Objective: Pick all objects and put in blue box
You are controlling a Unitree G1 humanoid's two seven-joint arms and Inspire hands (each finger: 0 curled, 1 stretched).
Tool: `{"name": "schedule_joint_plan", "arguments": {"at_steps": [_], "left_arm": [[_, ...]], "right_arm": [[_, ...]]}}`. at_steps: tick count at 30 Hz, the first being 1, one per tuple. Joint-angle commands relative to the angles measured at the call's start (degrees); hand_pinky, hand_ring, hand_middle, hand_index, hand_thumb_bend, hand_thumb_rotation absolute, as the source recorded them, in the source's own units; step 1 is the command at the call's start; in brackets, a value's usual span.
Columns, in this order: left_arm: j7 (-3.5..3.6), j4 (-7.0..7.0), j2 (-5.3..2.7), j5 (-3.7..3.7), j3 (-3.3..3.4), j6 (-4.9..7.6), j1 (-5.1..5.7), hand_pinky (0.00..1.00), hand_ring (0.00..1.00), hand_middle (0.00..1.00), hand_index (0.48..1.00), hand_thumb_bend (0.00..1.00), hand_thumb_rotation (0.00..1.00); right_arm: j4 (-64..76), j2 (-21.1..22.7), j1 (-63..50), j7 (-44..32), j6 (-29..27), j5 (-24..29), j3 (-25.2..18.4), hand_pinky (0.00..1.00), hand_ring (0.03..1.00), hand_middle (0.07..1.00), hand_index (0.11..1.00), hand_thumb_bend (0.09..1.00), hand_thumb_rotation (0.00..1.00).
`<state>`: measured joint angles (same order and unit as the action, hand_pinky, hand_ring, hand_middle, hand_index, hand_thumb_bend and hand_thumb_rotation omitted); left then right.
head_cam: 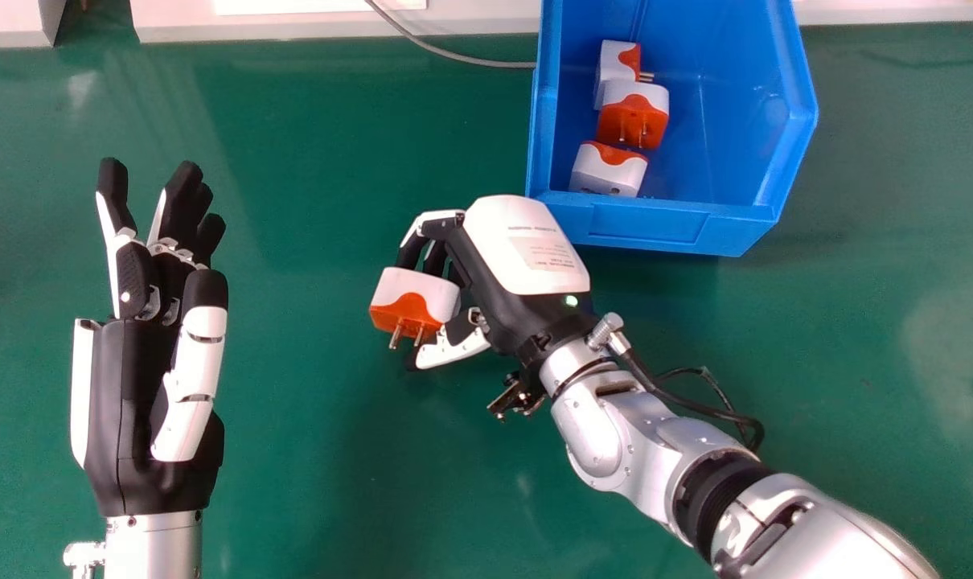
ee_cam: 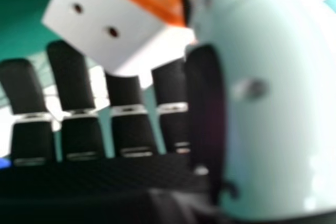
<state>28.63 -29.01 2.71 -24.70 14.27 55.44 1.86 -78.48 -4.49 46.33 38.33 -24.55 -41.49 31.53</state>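
- Plug adapter [head_cam: 412, 299], white and orange: in the head view it sits in the right hand [head_cam: 527, 257], near the middle of the scene, over the green desk [head_cam: 309, 482]. Whether it is clear of the surface, I cannot tell.
- The right hand is partly closed, its fingers [head_cam: 434, 223] bent over the adapter and its thumb [head_cam: 453, 351] opposite, presumably so the blocky body is trapped between them.
- The adapter's prongs [head_cam: 396, 336] point towards 6 o'clock, away from the palm, which likely keeps them out of the grip.
- The blue box [head_cam: 655, 225] lies at about 2 o'clock from the held adapter, its near corner just beside the back of the hand; that closeness should keep the carry short.
- Three adapters [head_cam: 633, 121] rest inside, along the box's 9 o'clock side. The roomier 3 o'clock side looks the easier drop spot, and the hand probably needs height first, or the rim could catch it.
- The left hand [head_cam: 149, 386] is at 9 o'clock, fingers loosely extended, holding nothing, well apart from the work.
- In the right hand view, the adapter's white face with two holes [ee_cam: 112, 31] is beside the thumb, over the fingers. The hold seems far out towards the tips, handy for releasing but perhaps prone to twisting.
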Motion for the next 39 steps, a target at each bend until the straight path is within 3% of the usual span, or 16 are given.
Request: {"name": "schedule_joint_plan", "arguments": {"at_steps": [1,7,12,20,28,33,39], "left_arm": [[0.09,0.47,0.21,0.08,0.03,0.13,-0.42,0.97,0.97,0.96,0.924,0.35,0.59],[0.35,0.04,0.14,-0.26,0.14,0.28,-0.78,0.97,0.97,0.95,0.924,0.35,0.59],[-0.17,-0.79,-0.15,0.51,0.2,0.72,-1.43,0.97,0.97,0.96,0.924,0.35,0.59],[-0.29,-1.69,0.46,0.6,0.54,0.62,-2.46,0.97,0.97,0.96,0.925,0.35,0.59],[0.18,-2.07,0.67,0.21,0.71,0.3,-2.86,0.97,0.97,0.96,0.927,0.35,0.58],[0.65,-1.96,0.77,-0.28,0.77,0.12,-2.75,0.97,0.97,0.96,0.929,0.35,0.58],[0.29,-1.89,0.66,0.31,0.66,0.19,-2.81,0.97,0.97,0.96,0.93,0.35,0.58]], "right_arm": [[1.83,0.53,1.75,2.26,-2.36,0.72,-0.79,0.37,0.423,0.459,0.519,0.53,0.0],[4.45,3.35,0.45,3.48,-12.39,4.3,-4.54,0.36,0.411,0.455,0.518,0.529,0.0],[7.85,6.34,-1.88,1.28,-21.61,9.16,-9.22,0.33,0.384,0.449,0.52,0.527,0.0],[19.31,10.88,-5.0,1.6,-31.25,12.89,-15.28,0.32,0.372,0.452,0.517,0.527,0.0],[22.88,13.9,-2.1,1.26,-33.8,15.0,-21.86,0.32,0.367,0.449,0.519,0.527,0.0],[22.25,15.37,0.35,1.44,-31.32,15.28,-24.62,0.31,0.371,0.45,0.517,0.527,0.0],[18.0,17.38,5.8,2.51,-27.57,14.86,-26.24,0.33,0.382,0.466,0.52,0.522,0.0]]}}
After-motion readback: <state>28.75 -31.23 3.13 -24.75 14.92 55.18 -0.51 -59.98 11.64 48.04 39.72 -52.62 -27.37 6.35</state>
